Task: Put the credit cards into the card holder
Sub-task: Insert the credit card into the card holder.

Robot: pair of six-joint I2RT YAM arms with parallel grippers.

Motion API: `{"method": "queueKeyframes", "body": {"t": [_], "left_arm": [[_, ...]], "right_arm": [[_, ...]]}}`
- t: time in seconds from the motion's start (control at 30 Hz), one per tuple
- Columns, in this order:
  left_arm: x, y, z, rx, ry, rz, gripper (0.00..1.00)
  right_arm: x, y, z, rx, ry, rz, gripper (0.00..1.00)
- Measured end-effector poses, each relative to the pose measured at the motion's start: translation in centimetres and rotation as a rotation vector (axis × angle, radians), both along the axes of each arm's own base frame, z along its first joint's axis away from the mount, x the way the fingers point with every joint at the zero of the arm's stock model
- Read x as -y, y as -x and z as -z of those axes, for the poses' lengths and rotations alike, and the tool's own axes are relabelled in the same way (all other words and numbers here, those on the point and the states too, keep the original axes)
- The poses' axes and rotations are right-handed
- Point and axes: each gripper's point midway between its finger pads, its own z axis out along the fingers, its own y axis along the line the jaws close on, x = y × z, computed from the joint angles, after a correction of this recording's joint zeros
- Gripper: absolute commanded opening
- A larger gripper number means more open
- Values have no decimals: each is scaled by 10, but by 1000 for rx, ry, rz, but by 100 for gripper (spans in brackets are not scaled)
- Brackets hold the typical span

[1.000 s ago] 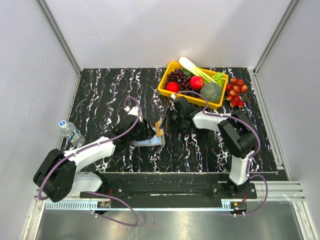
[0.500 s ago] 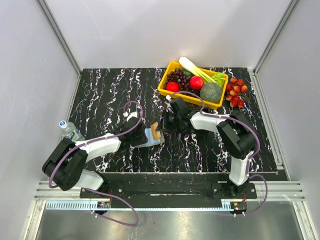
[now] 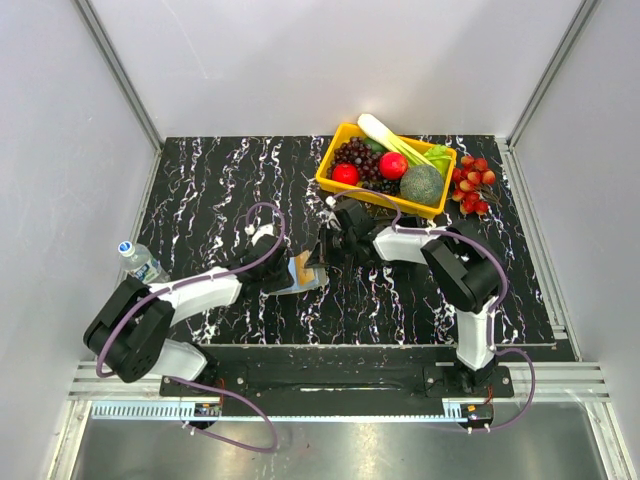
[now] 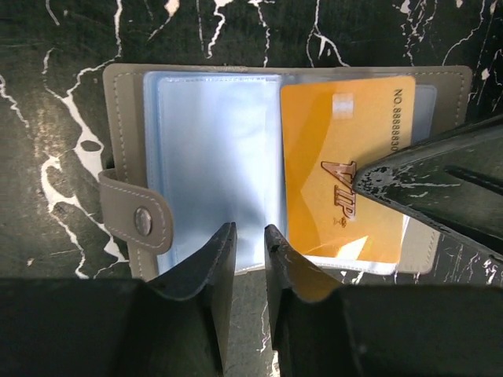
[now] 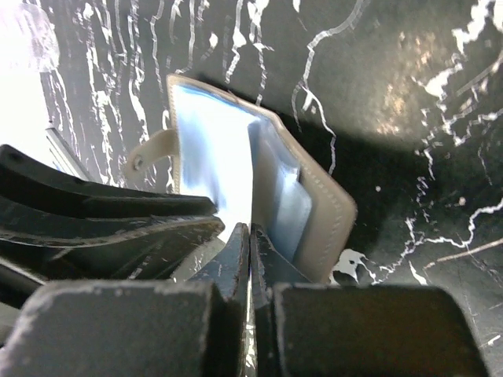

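Observation:
The card holder (image 4: 130,157) lies open on the black marble table, a grey case with clear blue sleeves (image 4: 212,157); it also shows in the overhead view (image 3: 310,284) and the right wrist view (image 5: 334,208). An orange credit card (image 4: 330,133) marked VIP lies over its right half. My right gripper (image 5: 250,231) is shut on that card's right edge, and its fingers (image 4: 440,184) cover part of the card. My left gripper (image 4: 251,234) sits at the holder's near edge, jaws a narrow gap apart over the sleeve's rim. Other credit cards are out of view.
A yellow basket (image 3: 332,182) of vegetables and fruit stands at the back right, with red grapes (image 3: 473,186) beside it. A small water bottle (image 3: 141,263) stands at the table's left edge. Both arms meet over the middle of the table.
My left gripper's jaws have narrowed at the holder's near edge. My right gripper has moved left with the orange card over the holder's right half.

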Motion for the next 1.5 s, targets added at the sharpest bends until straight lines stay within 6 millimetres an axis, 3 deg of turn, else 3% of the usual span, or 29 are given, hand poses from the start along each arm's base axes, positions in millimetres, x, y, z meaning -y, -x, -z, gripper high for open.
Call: {"method": "queueKeyframes", "body": {"t": [0.1, 0.3, 0.37, 0.47, 1.5], "left_arm": [[-6, 2, 0, 1, -15, -18, 28], [-18, 5, -1, 0, -57, -54, 33], [-20, 5, -1, 0, -64, -61, 41], [-22, 4, -1, 2, -66, -75, 44], [-28, 1, 0, 21, -46, -127, 38]], "right_arm": [[2, 5, 11, -36, 0, 10, 0], [-2, 6, 8, -46, -30, 14, 0], [-2, 6, 9, -50, -33, 18, 0], [-2, 6, 10, -58, -34, 24, 0], [-10, 3, 19, -137, -75, 18, 0]]}}
